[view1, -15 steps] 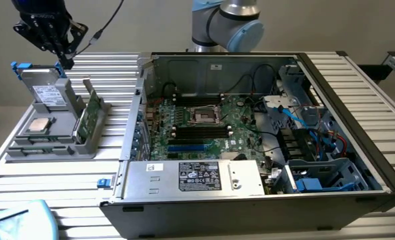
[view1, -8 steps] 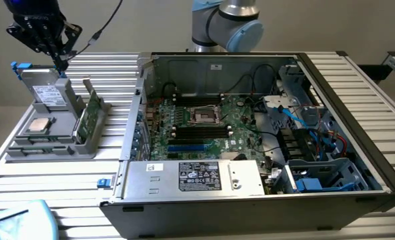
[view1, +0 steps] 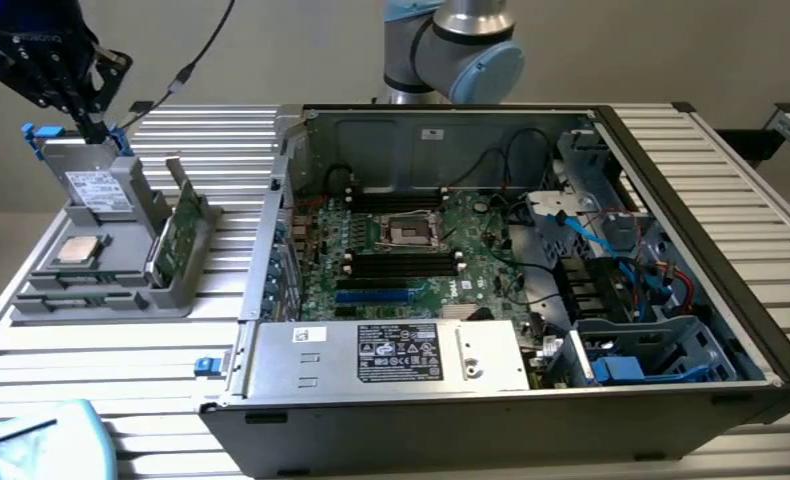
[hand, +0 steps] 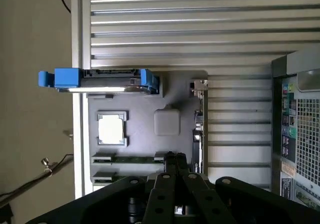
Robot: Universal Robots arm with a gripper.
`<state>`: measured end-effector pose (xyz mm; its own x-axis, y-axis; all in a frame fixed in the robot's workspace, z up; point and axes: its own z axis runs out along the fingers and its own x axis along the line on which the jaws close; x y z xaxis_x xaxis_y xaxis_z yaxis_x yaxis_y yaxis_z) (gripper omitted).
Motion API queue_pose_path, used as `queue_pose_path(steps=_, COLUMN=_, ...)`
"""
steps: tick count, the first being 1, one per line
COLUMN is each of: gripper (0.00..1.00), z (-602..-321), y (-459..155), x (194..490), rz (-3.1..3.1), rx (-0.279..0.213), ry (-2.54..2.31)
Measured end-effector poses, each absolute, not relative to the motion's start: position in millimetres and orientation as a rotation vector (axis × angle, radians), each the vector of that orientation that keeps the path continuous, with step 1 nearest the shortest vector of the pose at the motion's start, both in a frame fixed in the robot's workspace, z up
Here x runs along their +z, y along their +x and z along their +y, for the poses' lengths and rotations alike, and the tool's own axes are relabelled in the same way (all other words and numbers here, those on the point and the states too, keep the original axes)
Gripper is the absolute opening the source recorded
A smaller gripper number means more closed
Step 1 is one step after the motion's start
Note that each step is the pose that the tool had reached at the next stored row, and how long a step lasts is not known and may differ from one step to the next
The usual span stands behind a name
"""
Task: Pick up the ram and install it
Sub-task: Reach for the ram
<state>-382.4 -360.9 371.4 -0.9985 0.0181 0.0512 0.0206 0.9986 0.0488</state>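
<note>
The end effector [view1: 98,128] hangs with its fingers pointing down. In the wrist view [hand: 175,158] they are drawn together with no gap showing, and nothing is between them. It touches nothing. A dark cable [view1: 202,45] runs up behind its black body. A grey arm joint with a blue cap [view1: 455,50] stands behind the computer case, well off toward the exterior view's right of the end effector.

Behind the fingertips stands a hard drive [view1: 98,188] with blue tabs, upright at the back of a grey holder tray [view1: 102,305]. Lower in the same tray, below the end effector and apart from it, a processor chip [view1: 78,250] lies flat. The ram [hand: 125,159] lies flat in a narrow slot just past the chip, at the end of the tray farthest from the drive. It is untouched.

To the exterior view's right of the end effector, a wider green card [view1: 168,240] with a metal bracket stands on edge along the tray's side.

Farther that way, well apart, the open computer case [view1: 715,330] rests on the slatted tabletop [view1: 102,370]. Its motherboard [view1: 395,250] is exposed, with black slots bare.
</note>
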Motion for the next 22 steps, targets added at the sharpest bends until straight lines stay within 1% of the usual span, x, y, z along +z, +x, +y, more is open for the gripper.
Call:
queue_pose_path(steps=10, gripper=0.11, z=-373, y=-414, x=371, rz=-3.090, rx=-0.086, ry=-0.030)
queue_pose_path(steps=22, gripper=0.11, z=-404, y=-423, x=371, rz=-3.089, rx=-0.102, ry=-0.029)
